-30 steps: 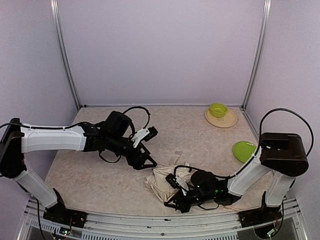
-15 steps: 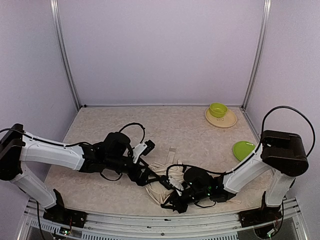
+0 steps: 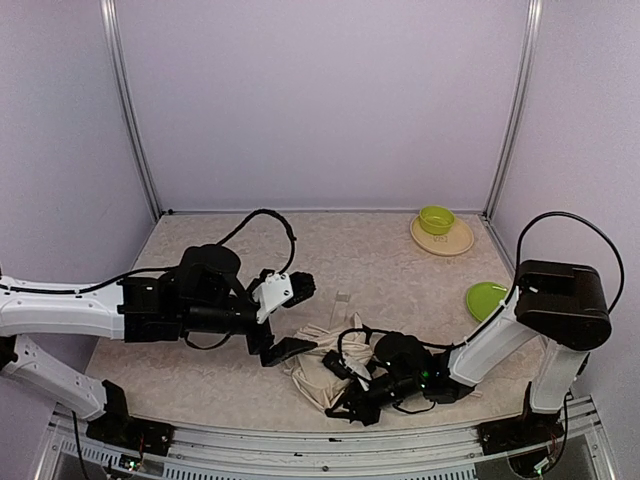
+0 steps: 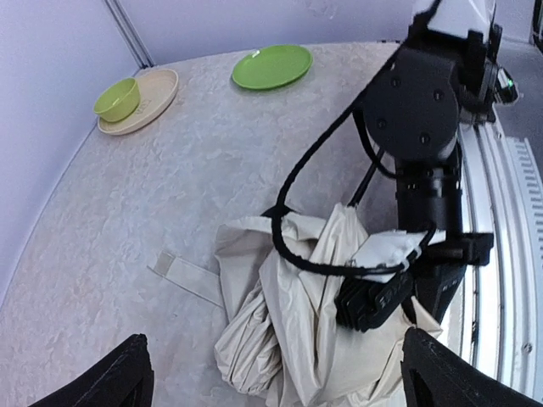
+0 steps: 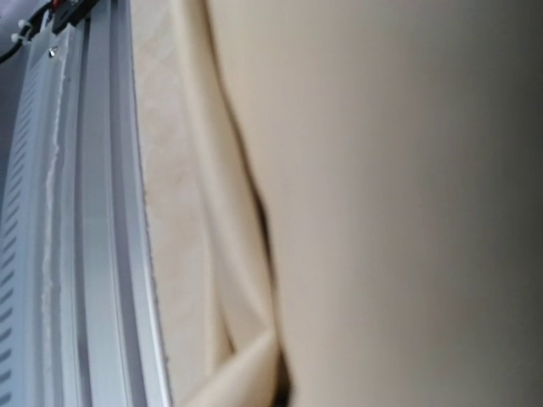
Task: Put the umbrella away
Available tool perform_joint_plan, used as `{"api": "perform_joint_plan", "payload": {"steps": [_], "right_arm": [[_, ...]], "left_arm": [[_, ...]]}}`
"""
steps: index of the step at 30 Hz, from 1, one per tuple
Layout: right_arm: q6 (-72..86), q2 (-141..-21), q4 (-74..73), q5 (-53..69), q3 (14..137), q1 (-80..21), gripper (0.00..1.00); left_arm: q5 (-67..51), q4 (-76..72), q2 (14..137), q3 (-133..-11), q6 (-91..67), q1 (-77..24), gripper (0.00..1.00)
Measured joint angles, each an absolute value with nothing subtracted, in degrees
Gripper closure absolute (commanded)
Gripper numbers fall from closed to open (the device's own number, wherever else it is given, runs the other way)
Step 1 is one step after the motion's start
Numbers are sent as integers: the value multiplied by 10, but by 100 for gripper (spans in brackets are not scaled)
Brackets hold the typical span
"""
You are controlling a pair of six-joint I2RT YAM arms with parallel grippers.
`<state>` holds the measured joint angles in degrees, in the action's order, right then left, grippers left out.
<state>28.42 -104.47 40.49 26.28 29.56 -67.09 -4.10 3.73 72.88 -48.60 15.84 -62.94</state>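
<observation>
Observation: my left gripper [image 3: 298, 316] hangs with its fingers spread wide, holding nothing. The folding umbrella of cream fabric [image 4: 280, 322] lies crumpled on the beige marbled table [image 4: 170, 170], just ahead of and below those fingers and within their span. Its folds run away from them toward the right arm. The right gripper [image 3: 345, 392] rests on the far side of the bundle, fingers pressed together. Its own camera shows mostly cream cloth, so I cannot tell whether fabric is pinched.

Judgement: the left is the free one, and a straight descent would straddle the bundle across its long axis.
</observation>
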Motion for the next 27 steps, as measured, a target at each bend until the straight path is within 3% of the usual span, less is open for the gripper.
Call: {"api": "perform_joint_plan", "payload": {"steps": [12,19,24,27], "right_arm": [[284,-1056,416,284,301,-667,100],[281,-1056,415,289,301,-666,100],[279,-1056,415,307,300,-659,100],[277,-1055,415,315,296,-653,100]], "left_arm": [[-58,98,922,-501,322,-601,1],[-90,49,948,-505,344,-600,4],[-143,10,976,-505,353,-599,18],[-156,-12,998,-507,357,-597,35]]}}
